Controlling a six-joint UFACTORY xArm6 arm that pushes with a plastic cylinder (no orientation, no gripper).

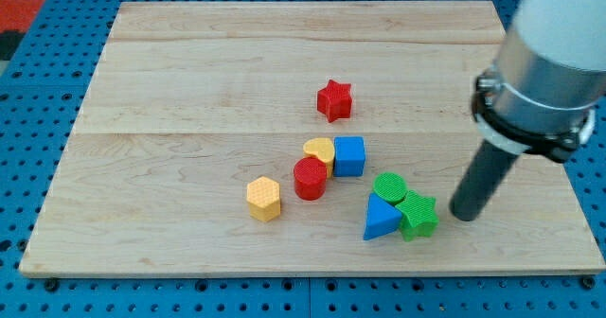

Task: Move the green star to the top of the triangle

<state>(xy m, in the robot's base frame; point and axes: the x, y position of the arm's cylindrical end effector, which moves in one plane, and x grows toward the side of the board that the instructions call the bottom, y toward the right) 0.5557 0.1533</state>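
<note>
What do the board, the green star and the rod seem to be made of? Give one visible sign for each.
Board: pale wood, matte, showing grain and plank seams. Green star: probably plastic, ridged like a 3D print. Rod, ending in my tip just right of the star: smooth and dark, material unclear.

No text, label, brand or number can be read anywhere.

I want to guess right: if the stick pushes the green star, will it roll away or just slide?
The green star would probably slide, not roll: it lies flat and has points. It may twist, since it touches the blue triangle and green cylinder. My tip sits just to the view's right of it.
</note>
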